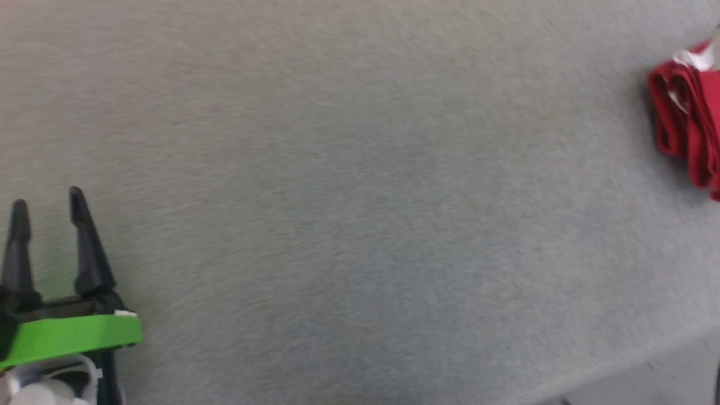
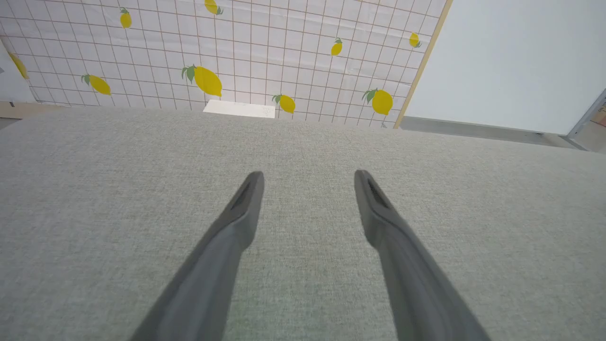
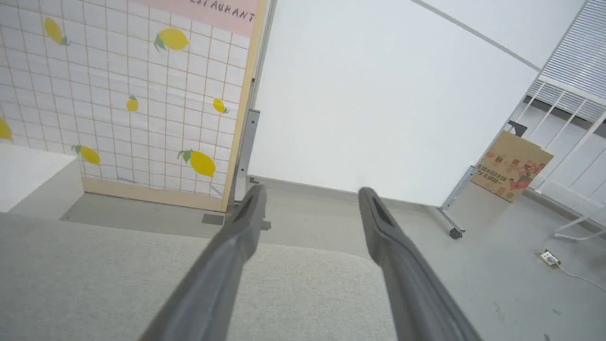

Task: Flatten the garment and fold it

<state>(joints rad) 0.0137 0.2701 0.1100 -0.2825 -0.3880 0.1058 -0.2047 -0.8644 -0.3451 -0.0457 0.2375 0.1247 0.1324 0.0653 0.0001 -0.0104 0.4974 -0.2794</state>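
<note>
The garment (image 1: 689,118) lies in layered folds at the right edge of the frame on the grey table (image 1: 337,169), so the folding seems nearly done. The left gripper (image 1: 48,198), lower left, and the right gripper (image 3: 311,189) are both spread and empty.

Garment (image 1: 689,118): on the tabletop (image 1: 360,197), at the far right of the head view; well apart from the left gripper (image 1: 48,205)
Left gripper: lower left of the head view; over the tabletop
Right gripper (image 3: 307,196): over the tabletop's corner; its fingertips are short of the far edge, high above the tabletop
Tiled panel (image 2: 236,47): upright behind the tabletop's far edge; the whiteboard (image 3: 378,94) stands just to its right
Cardboard box (image 3: 513,166): on the floor; right of the whiteboard
</note>
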